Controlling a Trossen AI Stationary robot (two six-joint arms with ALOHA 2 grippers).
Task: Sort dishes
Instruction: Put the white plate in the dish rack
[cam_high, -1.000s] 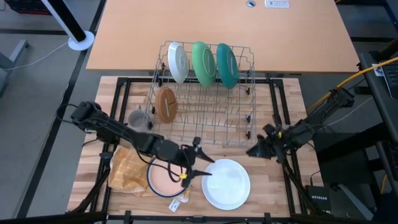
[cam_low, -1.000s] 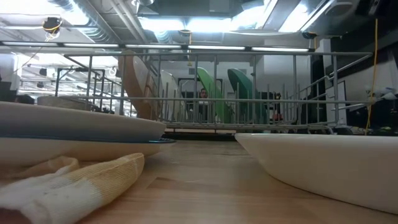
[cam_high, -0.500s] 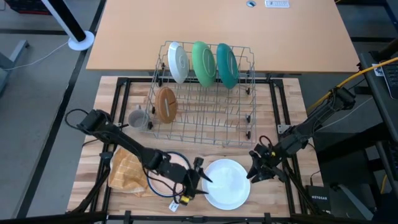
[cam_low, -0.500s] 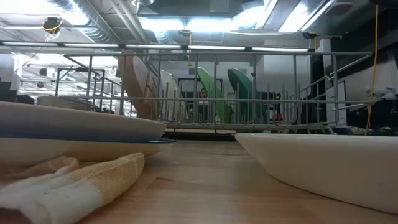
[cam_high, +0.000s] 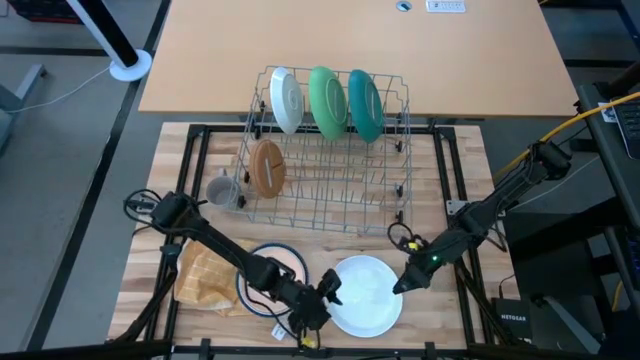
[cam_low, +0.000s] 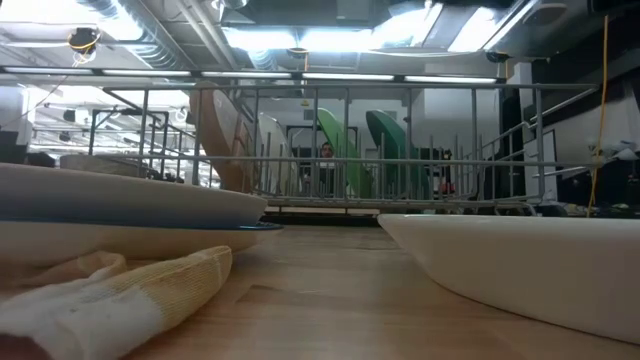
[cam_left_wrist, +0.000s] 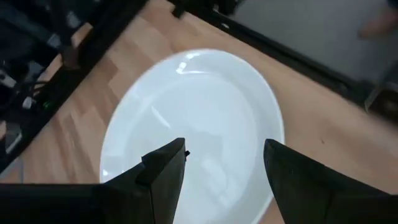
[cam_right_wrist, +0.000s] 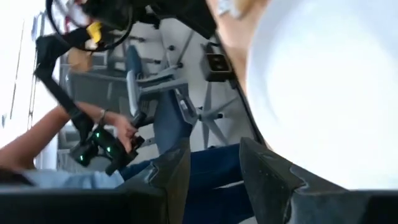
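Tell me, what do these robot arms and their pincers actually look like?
Two thin, dark, jointed arms with black cables looped alongside. The left gripper and the right gripper each end in two dark wedge-shaped fingers. A small green light glows near the right wrist.

We take this for a robotics lab or workshop: a butcher-block table (cam_high: 450, 300) in a black metal frame (cam_high: 200, 135), exposed ducts (cam_low: 180, 30) and strip lights (cam_low: 330, 40) overhead, cables on grey flooring, and a seated person (cam_right_wrist: 74, 143) holding a control handle.
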